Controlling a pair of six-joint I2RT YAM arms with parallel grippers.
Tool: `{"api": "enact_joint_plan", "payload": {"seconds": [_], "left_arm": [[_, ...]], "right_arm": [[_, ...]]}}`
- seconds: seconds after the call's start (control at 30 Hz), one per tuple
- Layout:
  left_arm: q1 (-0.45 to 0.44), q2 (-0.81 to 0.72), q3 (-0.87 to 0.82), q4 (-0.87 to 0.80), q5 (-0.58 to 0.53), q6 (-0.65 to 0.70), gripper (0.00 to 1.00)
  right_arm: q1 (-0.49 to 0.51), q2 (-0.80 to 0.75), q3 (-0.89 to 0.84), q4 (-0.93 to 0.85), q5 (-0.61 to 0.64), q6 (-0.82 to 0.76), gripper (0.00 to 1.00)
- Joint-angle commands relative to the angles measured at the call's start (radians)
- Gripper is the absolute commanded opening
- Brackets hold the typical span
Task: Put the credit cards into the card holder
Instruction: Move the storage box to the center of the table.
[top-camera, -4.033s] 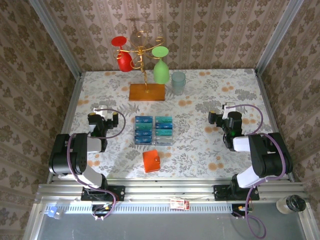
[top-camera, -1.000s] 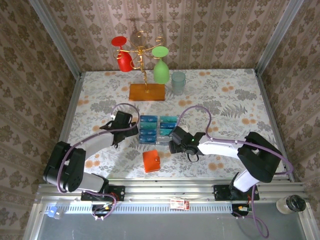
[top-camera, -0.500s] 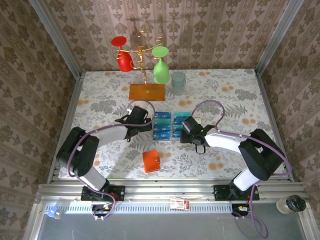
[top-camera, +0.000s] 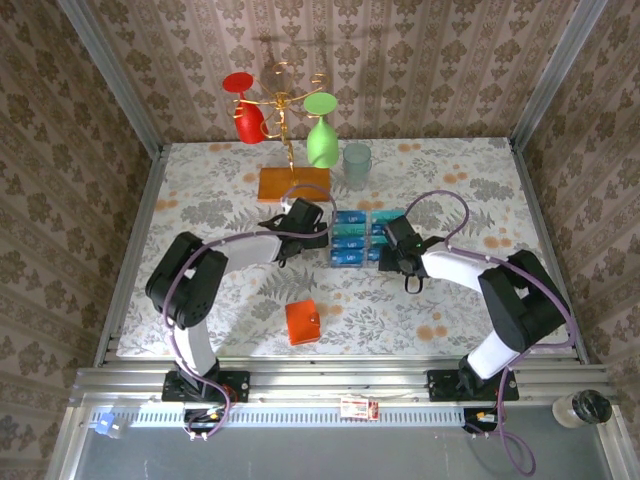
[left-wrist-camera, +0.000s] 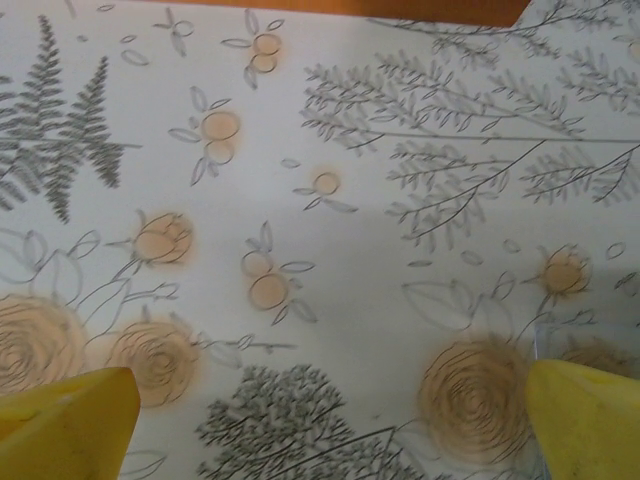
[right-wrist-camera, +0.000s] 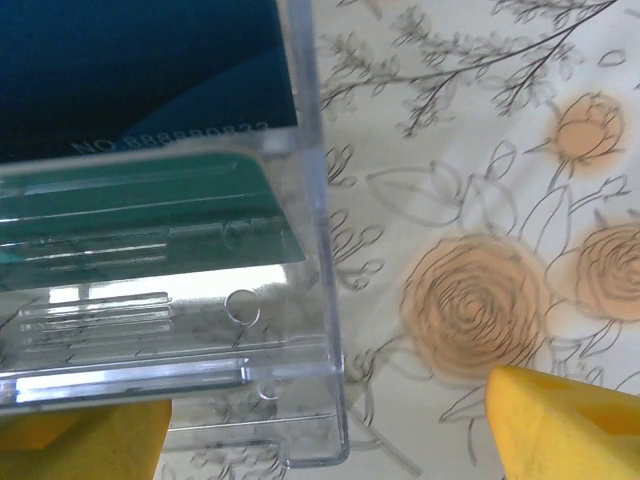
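The credit cards (top-camera: 358, 238) are no closer to the card holder (top-camera: 303, 322) than they were a few seconds ago; they are in fact further from it. They lie in two blue and teal stacks in a clear tray (right-wrist-camera: 318, 250). Over the last second that tray has slid across the bench (top-camera: 450, 190), to the right and away from the arm bases. It now sits near the wooden stand base (top-camera: 293, 183). The orange-red holder has not moved and lies shut on the cloth, well apart from the tray on the near side.

Both arms have travelled with the tray and flank it. The left end effector (top-camera: 322, 238) is on its left side, with its yellow fingers spread wide over bare cloth and nothing between them in the left wrist view (left-wrist-camera: 325, 415). The right end effector (top-camera: 383, 252) is on the right side, also open. In its own wrist view (right-wrist-camera: 330, 430) the fingers straddle the tray's corner. One finger shows through the clear plastic, so I cannot say whether it touches the wall.

For the task, I judge that only the supply has been repositioned. No card has been lifted and the holder is unopened, so picking and inserting have not yet begun.
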Motion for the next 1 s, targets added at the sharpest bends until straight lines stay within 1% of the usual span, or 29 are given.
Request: {"api": "enact_joint_plan", "payload": {"seconds": [0.0, 0.33, 0.6, 0.73, 0.97], "left_arm": [[-0.02, 0.039, 0.066, -0.008, 0.004, -0.015, 1.0], [-0.052, 0.124, 0.168, -0.016, 0.021, -0.02, 1.0], [-0.067, 0.118, 0.141, 0.006, 0.022, -0.036, 1.0], [-0.066, 0.111, 0.126, 0.015, 0.024, -0.035, 1.0], [-0.046, 0.08, 0.116, 0.006, 0.043, -0.055, 1.0]], "right_arm": [[-0.027, 0.032, 0.039, -0.042, 0.004, -0.02, 0.83], [-0.099, 0.066, 0.066, -0.056, -0.001, -0.031, 0.83], [-0.117, 0.066, 0.084, -0.08, -0.008, -0.042, 0.83], [-0.118, 0.034, 0.085, -0.093, -0.033, -0.048, 0.83], [-0.118, -0.084, 0.056, -0.135, -0.08, -0.068, 0.84]]}}
